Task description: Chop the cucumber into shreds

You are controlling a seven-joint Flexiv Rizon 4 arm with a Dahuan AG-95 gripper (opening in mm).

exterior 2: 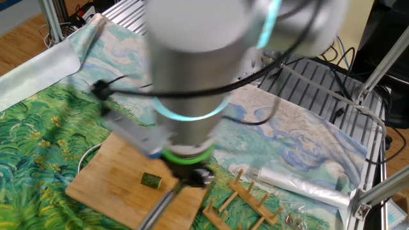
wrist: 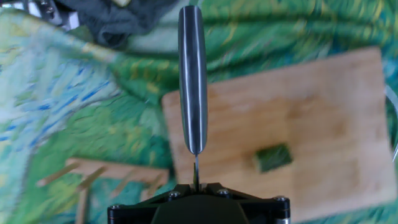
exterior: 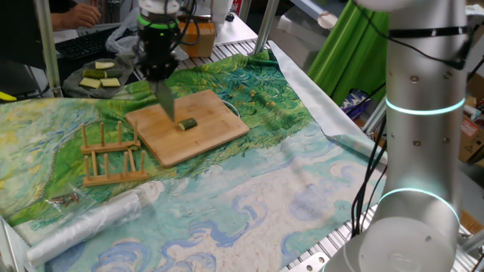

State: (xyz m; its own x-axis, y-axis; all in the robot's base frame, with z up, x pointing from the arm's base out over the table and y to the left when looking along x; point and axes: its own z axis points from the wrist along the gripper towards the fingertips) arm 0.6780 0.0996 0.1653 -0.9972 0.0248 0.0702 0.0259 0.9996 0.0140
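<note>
You see a painted green-blue cloth (exterior: pixel 249 174) covering the slatted metal table (exterior 2: pixel 319 70), green fabric (exterior: pixel 340 45) hanging far right, a keyboard (exterior: pixel 79 45) far left, wooden floor (exterior 2: pixel 19 32) beyond.

The arm reaches out with its claw (exterior: pixel 159 72) pointing straight down, fingers closed tight.

Cucumber (exterior: pixel 187 123) lies on board (exterior: pixel 212 132), rack (exterior: pixel 112 155) beside it.
</note>
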